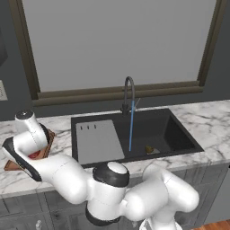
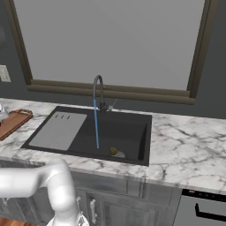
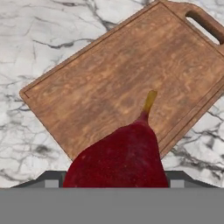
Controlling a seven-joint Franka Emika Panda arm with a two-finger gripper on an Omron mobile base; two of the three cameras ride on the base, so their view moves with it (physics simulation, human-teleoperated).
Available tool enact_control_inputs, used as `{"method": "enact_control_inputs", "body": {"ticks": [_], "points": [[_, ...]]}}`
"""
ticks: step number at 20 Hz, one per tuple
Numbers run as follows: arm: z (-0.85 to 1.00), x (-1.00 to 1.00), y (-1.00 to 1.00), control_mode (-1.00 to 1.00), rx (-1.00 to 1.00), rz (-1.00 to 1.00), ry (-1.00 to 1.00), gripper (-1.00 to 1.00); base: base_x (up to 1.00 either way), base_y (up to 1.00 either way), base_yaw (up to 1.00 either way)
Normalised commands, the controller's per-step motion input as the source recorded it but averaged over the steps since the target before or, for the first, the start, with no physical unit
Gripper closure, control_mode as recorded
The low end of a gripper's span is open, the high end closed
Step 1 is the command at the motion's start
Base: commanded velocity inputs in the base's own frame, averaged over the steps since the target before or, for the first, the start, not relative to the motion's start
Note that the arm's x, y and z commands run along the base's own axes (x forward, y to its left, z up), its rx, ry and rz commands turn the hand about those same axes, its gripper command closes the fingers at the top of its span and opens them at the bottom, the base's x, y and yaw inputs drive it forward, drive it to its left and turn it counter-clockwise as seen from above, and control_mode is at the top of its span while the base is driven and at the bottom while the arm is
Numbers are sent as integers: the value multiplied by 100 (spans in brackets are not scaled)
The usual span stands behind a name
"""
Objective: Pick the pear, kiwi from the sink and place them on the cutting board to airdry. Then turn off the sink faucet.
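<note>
The fingers are clamped on the pear [image 3: 118, 159] above the cutting board [image 3: 118, 83], left of the sink [image 1: 170, 130]. The kiwi [image 2: 113, 151] lies in the basin. Risk: released off-centre, the pear may roll onto the marble surface [image 3: 48, 30].

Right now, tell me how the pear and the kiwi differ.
The pear is dark red with a yellowish stem; the kiwi is olive-green. The pear is held at the fingers above the cutting board; the kiwi lies in the sink near the running water. Both are small fruits.
</note>
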Motion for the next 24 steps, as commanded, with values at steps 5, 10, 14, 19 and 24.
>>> {"method": "enact_control_inputs", "body": {"ticks": [5,10,14,19,24], "points": [[-20,14,11,-100,-1,0,2,100,0,0,0],[-22,14,11,-100,-1,0,2,100,0,0,0],[-22,17,14,-100,-1,0,2,100,0,0,0],[-24,17,14,-100,-2,0,3,100,0,0,0],[-22,17,15,-100,-2,0,3,100,0,0,0]]}}
